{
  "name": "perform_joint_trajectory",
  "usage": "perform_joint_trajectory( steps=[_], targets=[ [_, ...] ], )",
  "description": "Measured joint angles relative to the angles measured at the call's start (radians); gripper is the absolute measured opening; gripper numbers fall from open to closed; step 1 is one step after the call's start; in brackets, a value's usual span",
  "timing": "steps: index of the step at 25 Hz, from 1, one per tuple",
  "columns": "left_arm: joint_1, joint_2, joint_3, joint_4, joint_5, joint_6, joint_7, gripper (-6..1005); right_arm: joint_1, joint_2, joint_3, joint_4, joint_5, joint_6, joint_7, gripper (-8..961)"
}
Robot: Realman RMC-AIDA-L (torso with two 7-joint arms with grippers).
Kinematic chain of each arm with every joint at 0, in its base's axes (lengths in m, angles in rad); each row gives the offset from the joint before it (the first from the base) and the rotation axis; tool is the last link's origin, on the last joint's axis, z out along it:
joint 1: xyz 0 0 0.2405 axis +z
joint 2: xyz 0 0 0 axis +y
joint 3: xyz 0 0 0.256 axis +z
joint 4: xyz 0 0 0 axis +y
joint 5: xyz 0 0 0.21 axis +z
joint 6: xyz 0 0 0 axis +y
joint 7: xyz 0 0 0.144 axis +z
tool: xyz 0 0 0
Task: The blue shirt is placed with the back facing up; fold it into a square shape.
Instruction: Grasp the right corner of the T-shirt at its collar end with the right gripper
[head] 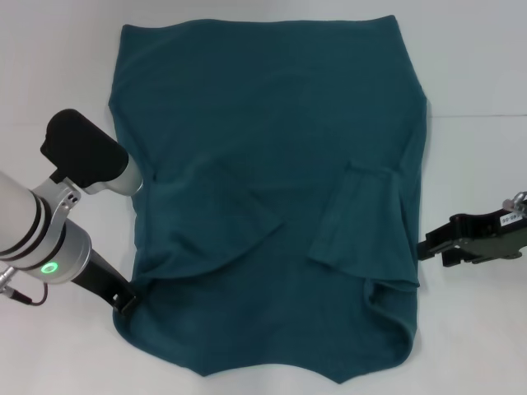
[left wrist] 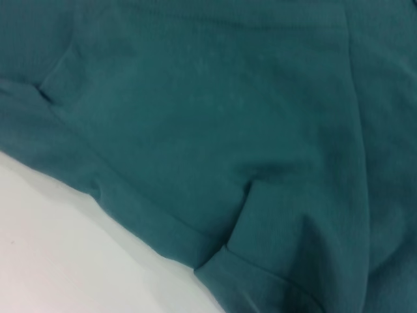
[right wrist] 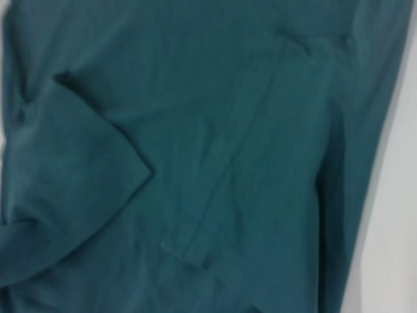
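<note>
The blue shirt [head: 263, 148] lies spread flat over the white table [head: 49, 66], plain side up, with no print showing. Both sleeves are folded inward onto the body; the right sleeve [head: 362, 222] forms a flap and the left one a creased fold [head: 206, 239]. My left gripper [head: 123, 301] is at the shirt's near left corner, touching its edge. On the other side, my right gripper [head: 425, 247] meets the shirt's right edge beside the folded sleeve. The left wrist view shows teal fabric [left wrist: 228, 117] with a hemmed edge over the table. Shirt folds [right wrist: 215, 130] fill the right wrist view.
Bare white tabletop [head: 478, 66] surrounds the shirt on the left, right and far sides. The shirt's neckline lies at its near end. No other objects are in view.
</note>
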Motion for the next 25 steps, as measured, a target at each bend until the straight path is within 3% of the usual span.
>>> perform_joint_trajectory(
  steps=[25],
  targets=[
    [0.0,0.0,-0.002,-0.024,-0.005,-0.003,0.022,48,0.003,0.01,0.009,0.182,0.008,0.146,-0.098,462]
  ],
)
